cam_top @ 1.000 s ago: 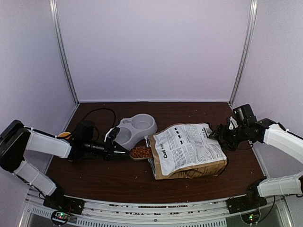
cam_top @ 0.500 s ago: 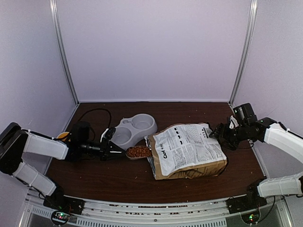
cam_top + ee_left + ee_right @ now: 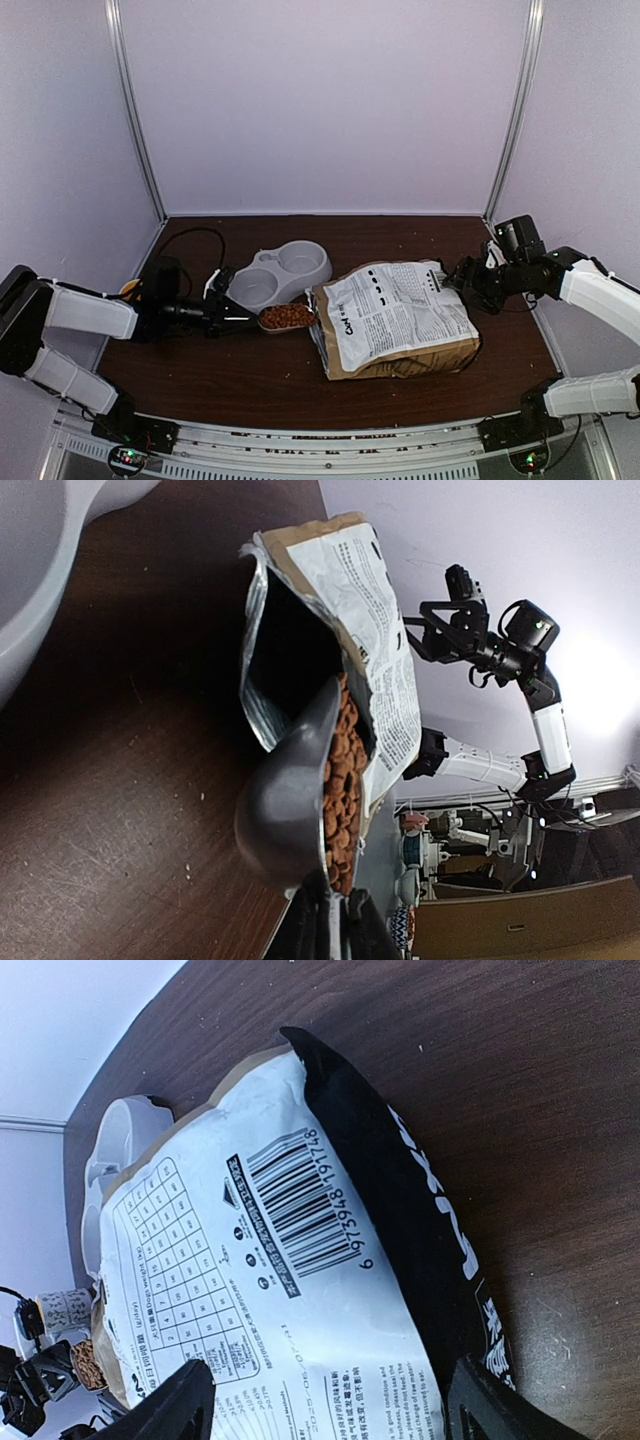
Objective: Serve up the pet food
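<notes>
Table [image 3: 250, 380]: dark wood, lilac walls.
Left gripper [image 3: 222, 318]: clamped on scoop [image 3: 285, 800] handle.
Kibble [image 3: 345, 780]: heaped in scoop, just outside bag [image 3: 400, 315] mouth, beside bowl [image 3: 300, 282].
Right gripper [image 3: 468, 282]: spread wide at bag's far end.
Next: keep level, clear rim, tip slowly.

From above, soft even light fills the booth. The pale walls [image 3: 320, 100] look flat and faintly lilac, and the bag [image 3: 395, 320] throws only a thin, blurred shadow on the dark surface [image 3: 250, 370] at its near side. In the left wrist view a white glare burns out the wall right of the bag, and the scoop [image 3: 285, 800] in front of the bag is slightly soft. In the right wrist view the bag's print is crisp and the surface right of it has a dull sheen. Below it, the fingers [image 3: 170, 1405] of the right hand [image 3: 325, 1415] are dark and unfocused.
</notes>
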